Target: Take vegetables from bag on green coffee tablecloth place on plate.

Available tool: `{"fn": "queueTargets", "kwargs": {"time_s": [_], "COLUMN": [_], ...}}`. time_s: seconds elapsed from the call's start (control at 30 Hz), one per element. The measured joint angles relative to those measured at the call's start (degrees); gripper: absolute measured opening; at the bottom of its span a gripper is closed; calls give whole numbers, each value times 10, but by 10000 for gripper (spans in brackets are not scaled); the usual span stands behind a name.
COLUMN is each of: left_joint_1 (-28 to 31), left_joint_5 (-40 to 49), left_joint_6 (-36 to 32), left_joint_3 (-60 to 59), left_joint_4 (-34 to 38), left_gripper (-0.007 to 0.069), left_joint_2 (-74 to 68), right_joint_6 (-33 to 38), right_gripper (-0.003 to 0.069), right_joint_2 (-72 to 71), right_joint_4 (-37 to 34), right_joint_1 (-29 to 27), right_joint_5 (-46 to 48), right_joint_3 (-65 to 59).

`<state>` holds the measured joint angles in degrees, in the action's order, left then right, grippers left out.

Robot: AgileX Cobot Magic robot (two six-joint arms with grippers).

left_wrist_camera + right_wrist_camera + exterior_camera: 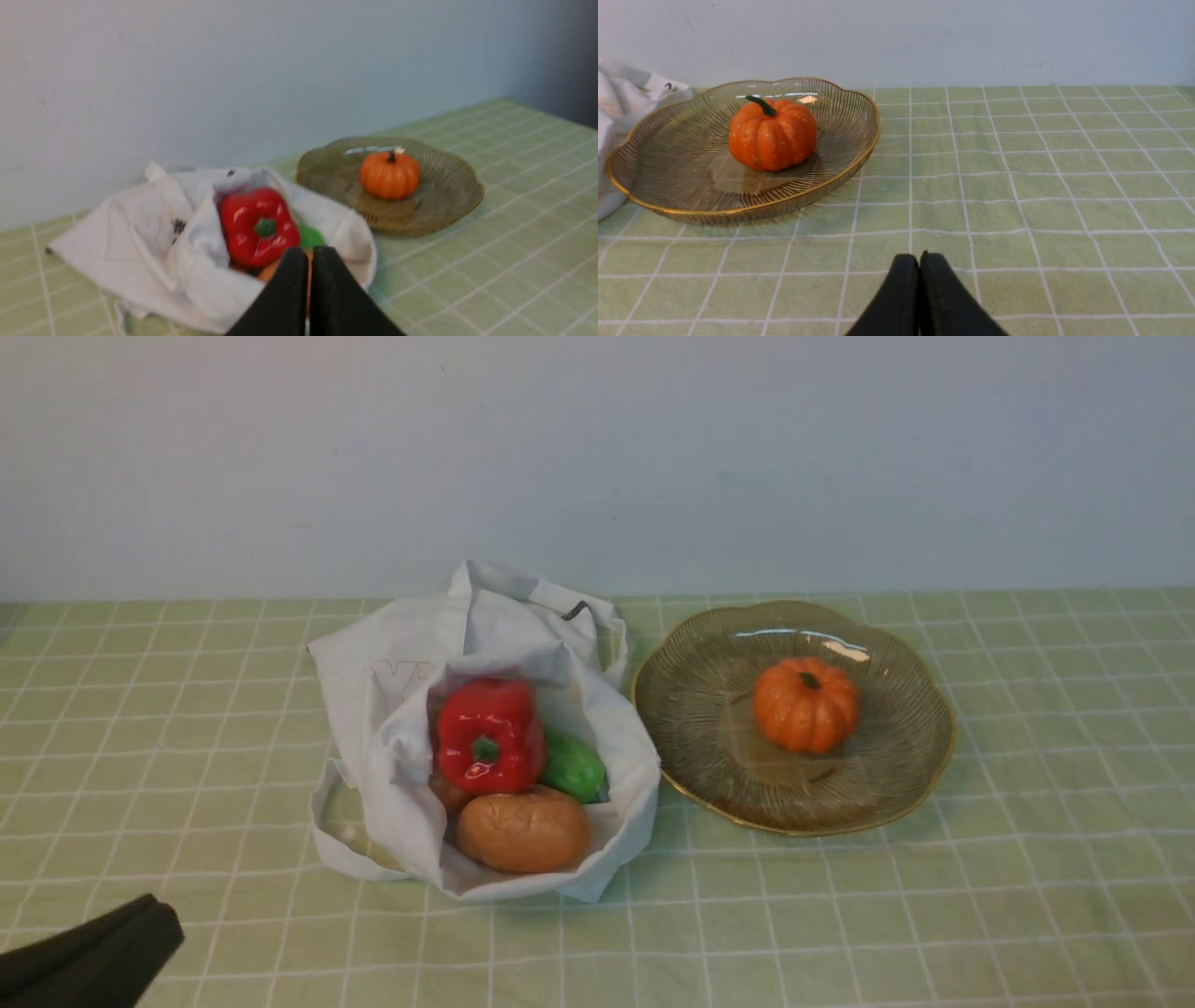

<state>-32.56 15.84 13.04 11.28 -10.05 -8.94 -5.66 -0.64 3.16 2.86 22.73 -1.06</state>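
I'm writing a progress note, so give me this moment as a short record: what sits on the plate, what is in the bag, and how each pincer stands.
on plate: pumpkin, stem up, alone on the plate
in bag: red bell pepper, cucumber, brown bun-like item
bag: mouth open, lying left of the plate on the tablecloth
left pincer: shut, empty, apart from the bag
right pincer: shut, empty, over bare cloth
not yet moved: pepper, cucumber

The glossy red bell pepper (489, 735) is gleaming against the matt white cloth bag (373, 681); the ribbed amber glass plate (700, 709) is glinting.
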Motion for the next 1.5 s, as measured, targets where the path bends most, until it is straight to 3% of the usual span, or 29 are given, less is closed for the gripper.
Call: {"fn": "queueTargets", "kwargs": {"time_s": [0.07, 0.27, 0.5, 0.9, 1.5], "left_joint_1": [27, 209, 319, 326, 276], "left_joint_5": [-2, -30, -28, 54, 56], "left_joint_6": [-14, -103, -112, -113, -123], "left_joint_3": [-14, -89, -129, -130, -130], "left_joint_4": [20, 84, 84, 83, 82], "left_gripper": [-5, -5, -5, -5, -4], "left_joint_2": [0, 3, 55, 95, 95], "right_joint_6": [0, 0, 0, 0, 0], "right_gripper": [-15, -15, -15, -15, -15], "right_joint_2": [0, 0, 0, 0, 0], "right_joint_4": [0, 0, 0, 0, 0], "right_joint_1": [0, 0, 0, 0, 0], "right_joint_5": [0, 0, 0, 0, 0], "right_joint_3": [0, 0, 0, 0, 0]}}
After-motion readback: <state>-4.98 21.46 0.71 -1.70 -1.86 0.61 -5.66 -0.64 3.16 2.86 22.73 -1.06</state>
